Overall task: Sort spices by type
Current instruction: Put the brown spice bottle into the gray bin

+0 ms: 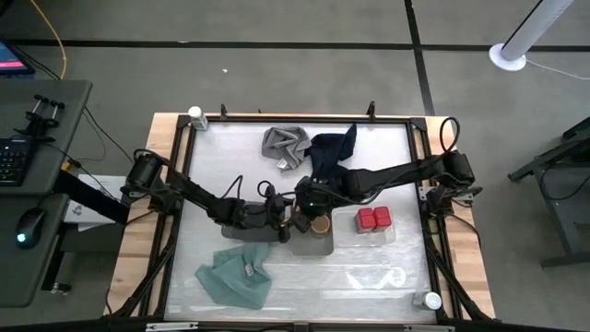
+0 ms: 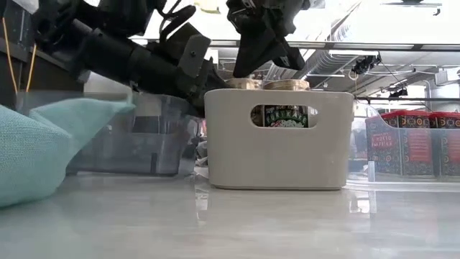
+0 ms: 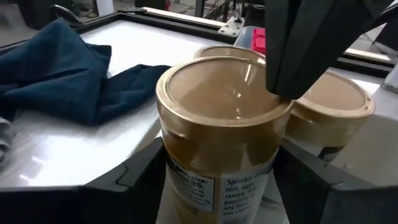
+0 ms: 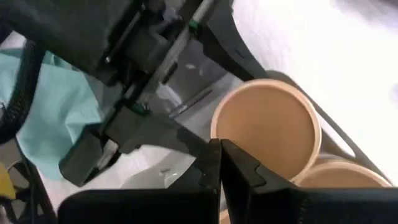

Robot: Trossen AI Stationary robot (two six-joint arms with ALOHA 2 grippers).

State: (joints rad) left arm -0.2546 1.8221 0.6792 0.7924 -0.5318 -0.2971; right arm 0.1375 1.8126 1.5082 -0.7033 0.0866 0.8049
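Observation:
My left gripper [image 1: 288,221] reaches in from the table's left and is opening around a tan-topped spice jar [image 3: 224,124] at the left end of the grey tray [image 2: 277,155]. Two more tan-topped jars [image 3: 329,99] stand in that tray behind it. My right gripper [image 4: 221,155] is shut and points down at the first jar's lid; it also shows in the low view [image 2: 241,70]. Two red boxy jars [image 1: 373,219] stand in a clear tray to the right. White-capped jars stand at the far left corner [image 1: 196,115] and the near right corner [image 1: 431,300]. My left gripper is opening around the jar's labelled body [image 3: 186,180], just below the lid, with the jar between its two fingers [image 3: 140,177]. The fingers come level from the table's left. The jar stands upright; the tray wall hides its base. My right gripper's shut fingertips [image 3: 289,68] stand on the lid's rim [image 4: 217,127] from above; I cannot tell whether they touch it.
A dark clear tray [image 2: 136,137] sits left of the grey tray, under my left arm. A teal cloth [image 1: 235,272] lies near the front left; grey [image 1: 284,143] and navy [image 1: 332,148] cloths lie at the back. Both arms crowd the table's middle.

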